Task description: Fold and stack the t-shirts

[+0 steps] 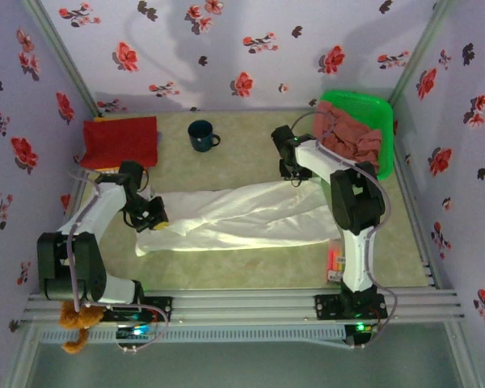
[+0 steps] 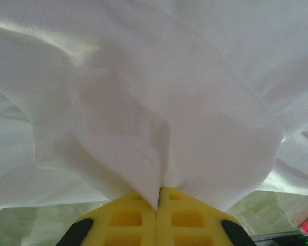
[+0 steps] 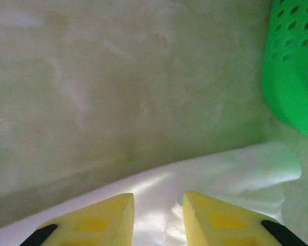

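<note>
Left end effector (image 2: pixel 158 191) clamps the limp white t-shirt (image 1: pixel 250 215); right end effector (image 3: pixel 158 203), spread, should pinch its thin edge.

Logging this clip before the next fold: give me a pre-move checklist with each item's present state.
1. Left end effector gripping the white t-shirt: ok, shut on a bunched fold.
2. Right end effector gripping the shirt: not ok, open over its edge.
3. Shirt lying flat: not ok, creased and twisted.
4. Mug apart from the shirt: ok.
5. Red t-shirt folded at the back left: ok.
6. Number of cloth layers in the left grip: cannot tell.
</note>
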